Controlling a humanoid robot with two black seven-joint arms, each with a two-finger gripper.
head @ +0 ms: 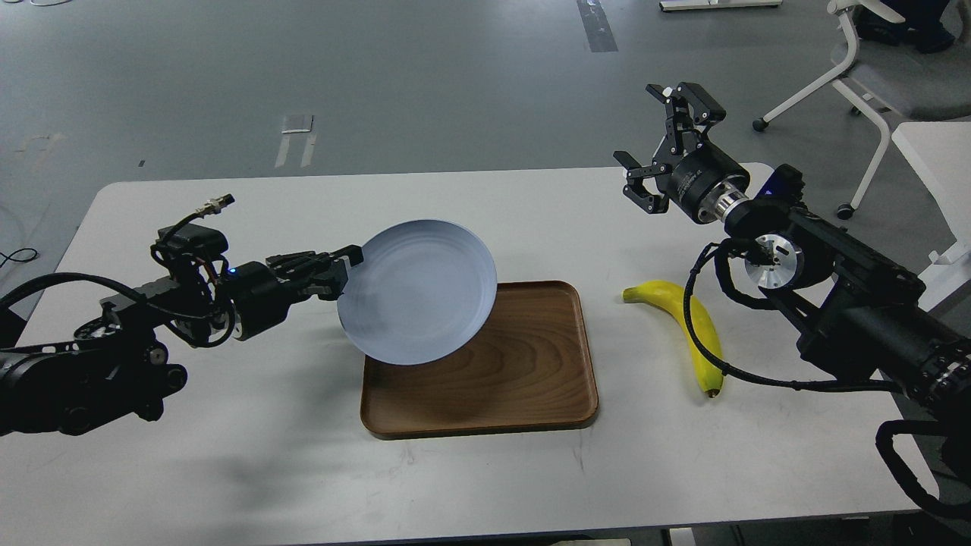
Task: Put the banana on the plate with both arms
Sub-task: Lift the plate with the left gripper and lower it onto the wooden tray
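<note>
Grey workshop floor behind, white worktop (227,470) in front; items as follows.

Left tool (343,265): closed on the near-left rim of the plate (417,292), which it holds tilted above the worktop, its lower edge overhanging the wooden tray (493,379) (contact with the tray cannot be told).

Right tool (656,144): raised clear of the worktop, fingers spread wide, nothing in them.

Banana (694,334): lies flat on the worktop below and toward you from the right tool, just beside the tray's right edge, well apart from the plate; green stem end points toward the tray, dark tip toward you.

Handling, as judged: the banana looks light, firm-skinned yet bruisable, and smooth enough to slide. You would best take it across the thick middle of the curve with gentle closure. The plate seems rigid, glossy and liable to slip from a rim grip, so you should keep it steady.
</note>
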